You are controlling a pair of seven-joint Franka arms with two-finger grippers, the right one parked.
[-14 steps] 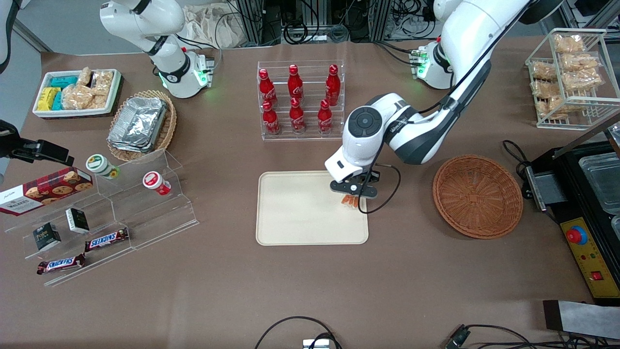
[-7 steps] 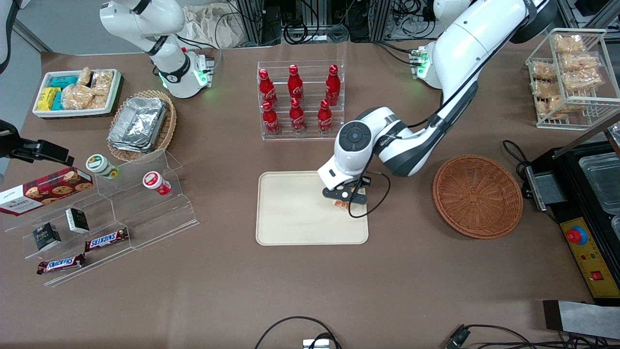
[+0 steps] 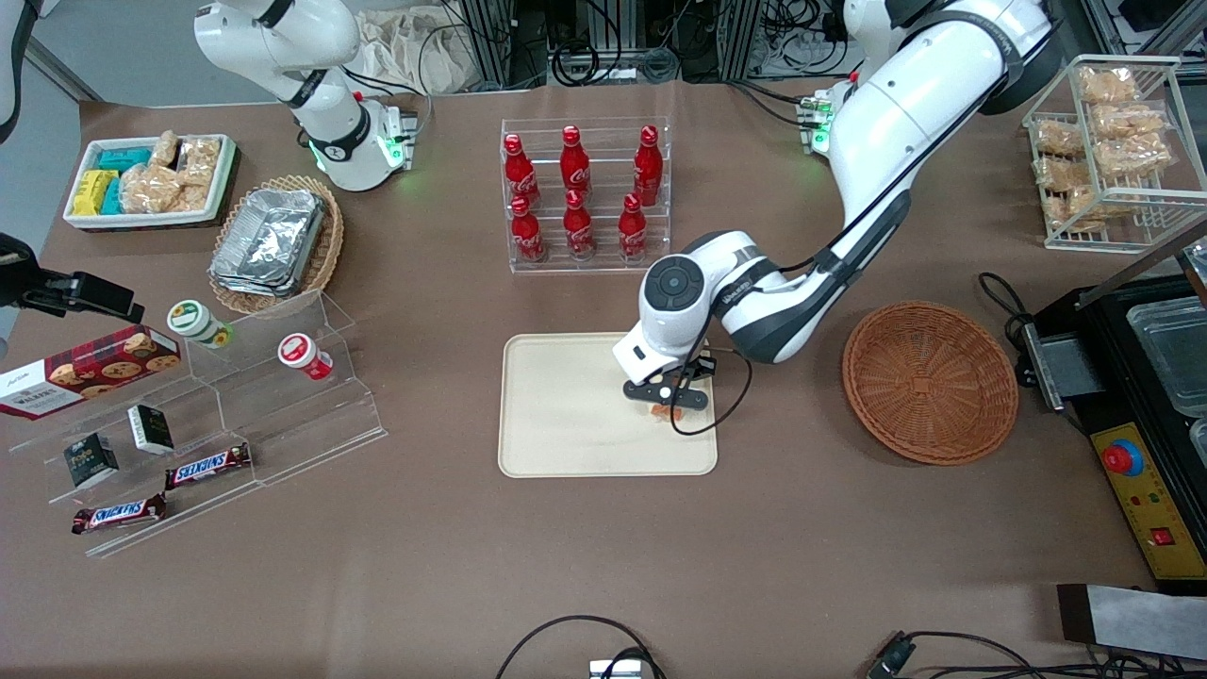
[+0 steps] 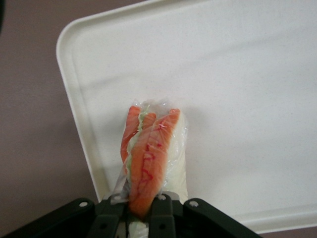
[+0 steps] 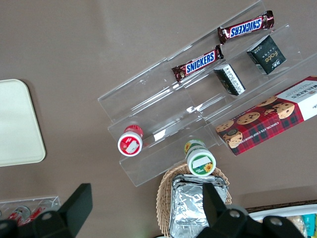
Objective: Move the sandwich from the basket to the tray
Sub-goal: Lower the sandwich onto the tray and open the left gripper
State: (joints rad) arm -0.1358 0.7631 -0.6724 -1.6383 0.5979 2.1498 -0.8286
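Front view: brown tabletop [image 3: 585, 566] carries everything. Largest task item is the tray [image 3: 566, 415], cream, flat, near the tabletop centre. The basket [image 3: 930, 381], reddish-brown wicker, sits at 3 o'clock from the tray, well apart, toward the working arm's end; nothing in it. A clear rack of red bottles [image 3: 585, 193] stands at 12 o'clock from the tray, farther from the front camera.

The gripper [image 3: 666, 407] is above the tray's basket-side portion, close to the rim but inside it. The sandwich [image 3: 666, 411] shows only as a small orange patch under the gripper body in this view.

Left wrist view: the jaws are closed on the sandwich [image 4: 151, 158], pinching the narrow end of the clear-wrapped wedge between the black fingers [image 4: 110, 220]. Orange, green and pale bread layers face the camera. The tray [image 4: 237, 74] fills the background under the wedge, one rounded corner visible. Cannot tell whether the sandwich touches the tray surface or hangs just above it.
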